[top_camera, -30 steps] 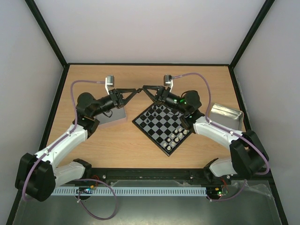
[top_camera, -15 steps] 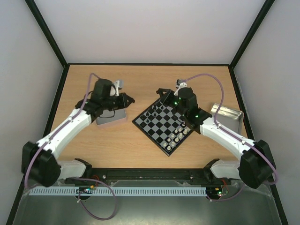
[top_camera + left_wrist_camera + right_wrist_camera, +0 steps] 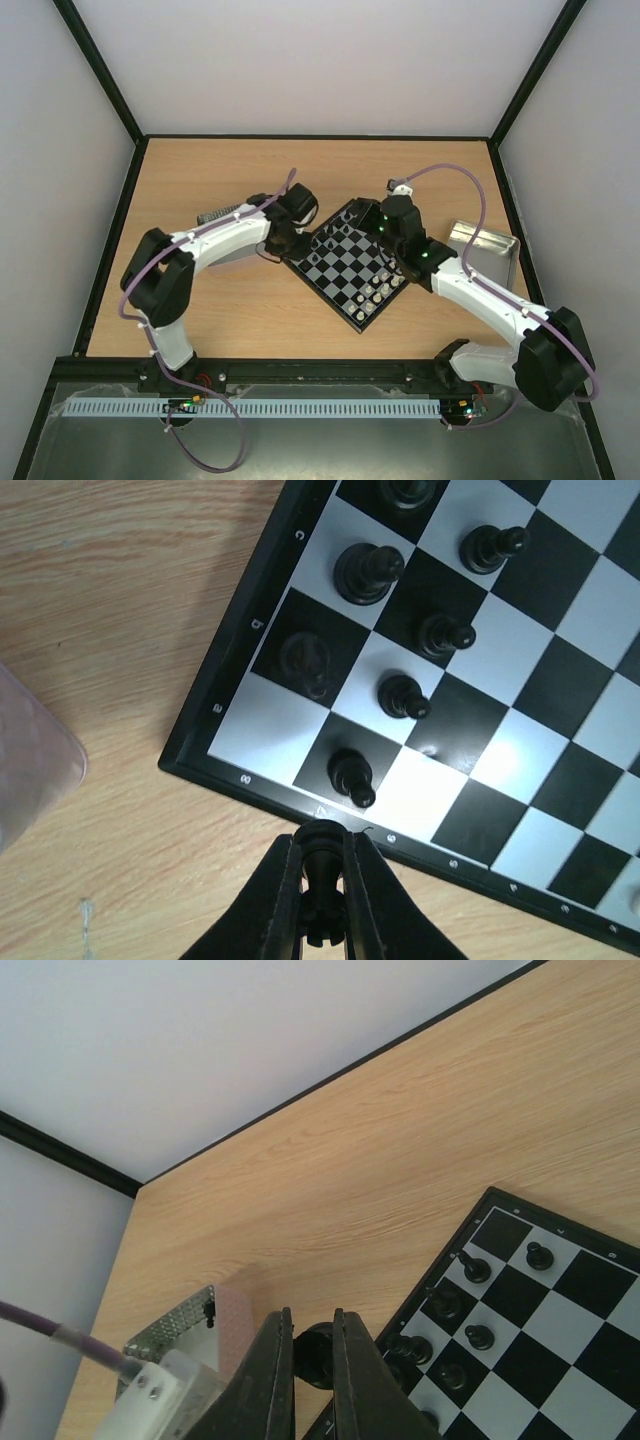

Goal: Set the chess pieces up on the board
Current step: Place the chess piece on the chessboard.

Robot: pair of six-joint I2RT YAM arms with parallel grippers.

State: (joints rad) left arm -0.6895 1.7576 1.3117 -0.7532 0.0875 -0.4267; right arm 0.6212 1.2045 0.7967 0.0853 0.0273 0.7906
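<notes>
The board (image 3: 318, 293) lies diagonally mid-table, with black chess pieces (image 3: 335, 236) on its far-left side and white ones (image 3: 381, 290) at its near-right side. My left gripper (image 3: 278, 248) hangs just outside the board's left corner. In the left wrist view this gripper (image 3: 323, 880) is shut on a black piece (image 3: 323, 852), above the wood beside the board's rim (image 3: 255, 630). A black pawn (image 3: 350, 775) stands on the nearest square. My right gripper (image 3: 372, 218) hovers at the board's far corner. There it (image 3: 312, 1332) is shut on another black piece (image 3: 318, 1355).
A shiny metal tray (image 3: 482, 250) stands to the right of the board. A second tray (image 3: 222, 216) lies partly under my left arm, and its perforated wall (image 3: 165, 1338) shows in the right wrist view. Black-framed walls enclose the table.
My two grippers, tip to tip behind the board a second ago, have parted. The left arm swung to the board's left corner. The right one drew back over the far corner.
</notes>
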